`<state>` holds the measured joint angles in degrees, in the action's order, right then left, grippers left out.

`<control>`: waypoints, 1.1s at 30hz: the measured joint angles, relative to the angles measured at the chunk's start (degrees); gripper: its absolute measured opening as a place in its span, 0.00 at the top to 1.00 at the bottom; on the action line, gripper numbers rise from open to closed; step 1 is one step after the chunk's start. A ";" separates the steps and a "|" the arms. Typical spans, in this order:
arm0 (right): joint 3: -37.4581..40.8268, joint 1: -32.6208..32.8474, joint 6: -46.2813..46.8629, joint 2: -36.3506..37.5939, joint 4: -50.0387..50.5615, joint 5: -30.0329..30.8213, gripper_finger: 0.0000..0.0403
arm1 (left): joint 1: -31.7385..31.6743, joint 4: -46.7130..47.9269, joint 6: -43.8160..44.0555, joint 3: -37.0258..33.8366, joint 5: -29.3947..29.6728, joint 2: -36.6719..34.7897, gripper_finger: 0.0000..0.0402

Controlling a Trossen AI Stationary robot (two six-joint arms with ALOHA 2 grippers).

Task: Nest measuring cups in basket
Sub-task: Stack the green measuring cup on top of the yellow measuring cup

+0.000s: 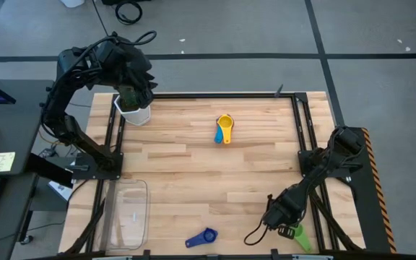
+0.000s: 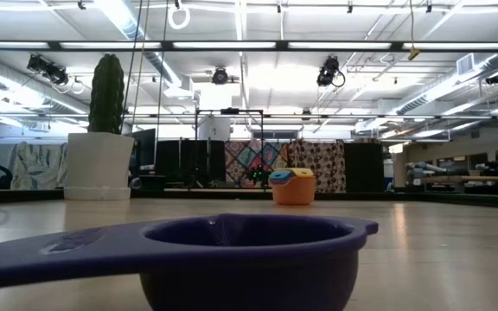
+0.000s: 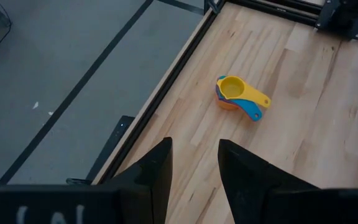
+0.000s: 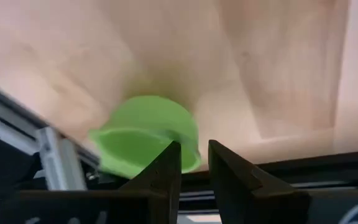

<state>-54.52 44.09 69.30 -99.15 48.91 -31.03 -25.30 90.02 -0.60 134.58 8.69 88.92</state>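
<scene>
A green measuring cup (image 4: 143, 142) lies at the table's near right corner, beside the frame rail (image 4: 55, 165). My right gripper (image 4: 194, 163) is low over it, open by a narrow gap, its fingertips at the cup's edge; I cannot tell whether they touch. In the high view the green cup (image 1: 300, 235) shows just past that gripper (image 1: 288, 229). A yellow, blue and orange stack of cups (image 1: 224, 129) stands far centre. A dark blue cup (image 1: 202, 237) lies at the near edge. The clear basket (image 1: 128, 214) sits near left. My left gripper (image 3: 194, 167) waits open, high at the far left.
A white pot with a cactus-like plant (image 1: 134, 110) stands at the far left corner, under my left arm. Black frame rails (image 1: 305, 130) run along the table's right side and far edge. Bare wood lies between the stack and the near edge.
</scene>
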 joint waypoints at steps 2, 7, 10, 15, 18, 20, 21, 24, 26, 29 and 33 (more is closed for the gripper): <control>1.19 0.12 0.00 0.00 -1.15 0.68 0.79 | -0.01 -0.01 0.00 -0.01 0.00 0.00 0.66; 4.38 0.29 0.13 0.00 -7.30 1.38 0.80 | 0.00 0.00 0.02 -0.01 -0.01 0.00 0.66; 5.32 0.27 0.53 0.00 -9.79 1.42 0.83 | 0.00 0.00 0.02 0.00 -0.01 0.00 0.66; 4.98 -1.12 4.83 0.04 -10.43 3.67 0.96 | 0.00 0.00 0.02 -0.02 -0.01 0.00 0.66; 3.44 -2.77 6.15 0.04 -10.32 6.27 0.96 | -0.01 0.00 -0.03 0.00 -0.01 0.00 0.66; 1.76 -4.44 6.30 0.04 -9.96 7.84 0.96 | -0.02 0.00 -0.04 0.00 0.02 0.00 0.66; 0.61 -5.35 6.62 0.04 -9.53 8.98 0.96 | -0.01 -0.01 -0.04 0.00 0.02 0.00 0.66; -3.59 -8.47 7.04 0.04 -5.74 13.19 0.96 | -0.01 -0.01 -0.07 -0.01 0.02 0.00 0.66; -7.08 -10.80 6.50 0.04 -1.20 15.51 0.96 | -0.02 0.00 -0.07 0.00 0.02 0.00 0.66; -12.64 -14.92 8.35 0.04 8.44 18.84 0.96 | -0.02 0.00 -0.11 0.00 0.02 0.00 0.66; -19.70 -21.38 10.53 0.04 19.00 23.31 0.96 | -0.02 0.00 -0.22 0.00 0.04 0.00 0.66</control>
<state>-74.22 22.71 79.83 -99.11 67.91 -7.72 -25.32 90.02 -0.82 134.58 8.73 88.92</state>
